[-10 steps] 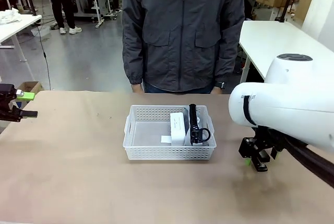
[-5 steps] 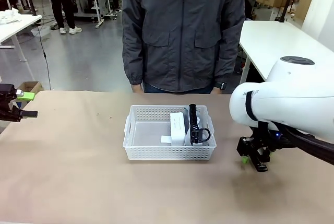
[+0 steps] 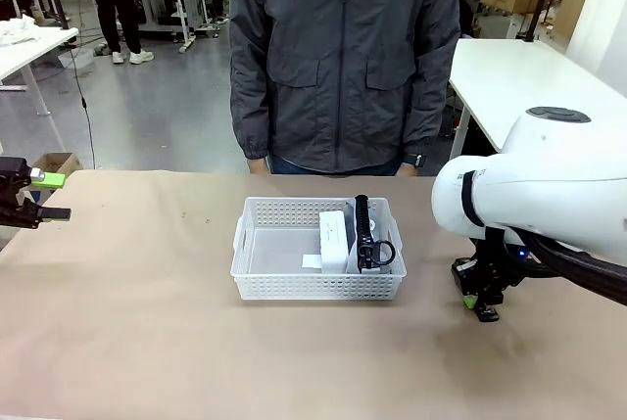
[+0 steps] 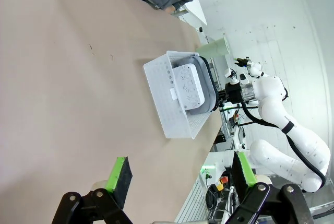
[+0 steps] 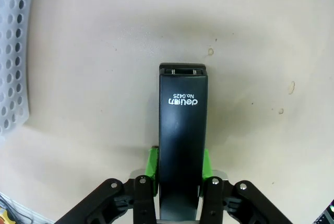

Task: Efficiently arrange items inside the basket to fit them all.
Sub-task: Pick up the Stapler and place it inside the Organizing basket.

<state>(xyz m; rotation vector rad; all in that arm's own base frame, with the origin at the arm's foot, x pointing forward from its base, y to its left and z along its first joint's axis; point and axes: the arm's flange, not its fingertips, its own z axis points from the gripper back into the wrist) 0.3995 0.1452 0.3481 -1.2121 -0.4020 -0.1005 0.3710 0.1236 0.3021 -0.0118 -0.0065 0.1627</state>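
Note:
The black stapler (image 5: 182, 130) lies lengthwise between the green pads of my right gripper (image 5: 179, 164), which is shut on it close over the table top. In the front view that right gripper (image 3: 476, 303) sits low, right of the white basket (image 3: 294, 288). Inside the basket's right half a white boxy device (image 3: 334, 239) stands beside the grey pouch with its black strap (image 3: 372, 244). My left gripper (image 3: 41, 197) hovers open at the table's far left edge with nothing in it. In the left wrist view the pale green cup (image 4: 214, 47) stands beyond the basket (image 4: 166, 85).
A person in a dark grey jacket (image 3: 343, 58) stands at the far side of the table, directly behind the basket. The basket's left half holds just a small white label. Brown table surface (image 3: 127, 322) stretches wide to the left and front.
My right gripper has gone from open to shut on the stapler and shifted slightly lower. The left arm and the basket's contents have not moved.

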